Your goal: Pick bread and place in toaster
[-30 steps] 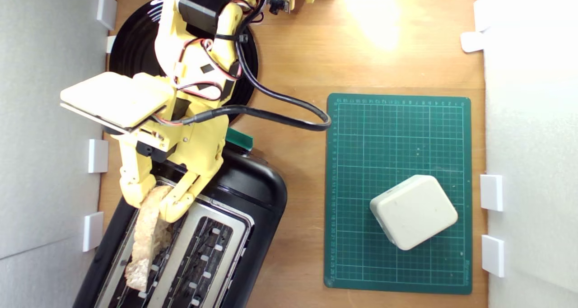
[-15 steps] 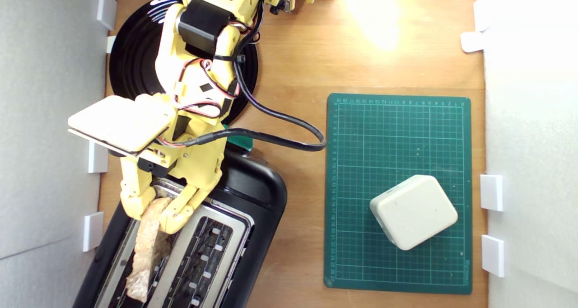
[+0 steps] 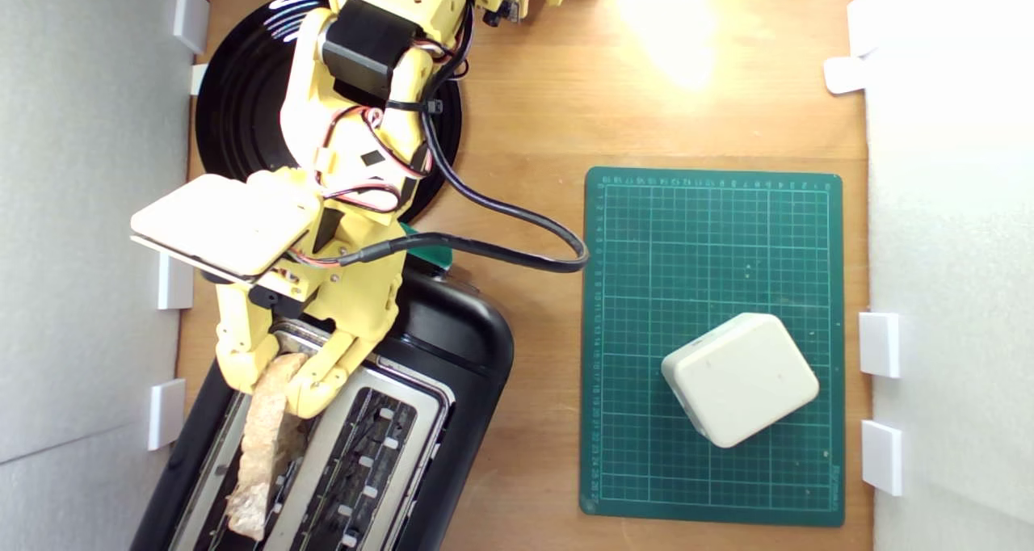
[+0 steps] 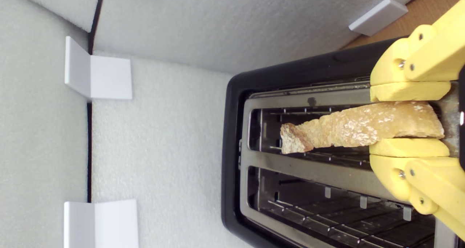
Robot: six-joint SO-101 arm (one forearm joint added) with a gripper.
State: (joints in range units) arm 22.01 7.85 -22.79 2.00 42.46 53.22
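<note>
1. The gripper (image 3: 279,381) is positioned over the toaster (image 3: 452,357), at the lower left of the exterior view.
2. The gripper's two yellow fingers (image 4: 408,91) are clamped on the bread (image 3: 262,446), one on each flat side of the slice, as seen in the wrist view (image 4: 363,128).
3. The bread is held on edge, lengthwise along the slot nearer the exterior view's left. How far its lower edge has entered the slot cannot be told.
4. One end of the bread is gripped; the other end extends freely along the slot, away from the fingers.
5. The second slot (image 4: 345,208), on the exterior view's right side of the toaster, is seen with only its wire guides inside.
6. A green lever (image 3: 428,252) is visible at the toaster's far end, partly covered by the arm and a black cable (image 3: 517,212).
7. A round black plate (image 3: 234,107) lies on the wooden table (image 3: 525,115) beyond the toaster, largely covered by the arm.
8. A green cutting mat (image 3: 711,244) lies at the exterior view's right, well apart from the toaster, with a cream block (image 3: 739,377) resting on its near part.
9. White foam walls (image 4: 163,131) enclose the scene on the left and right of the exterior view.
</note>
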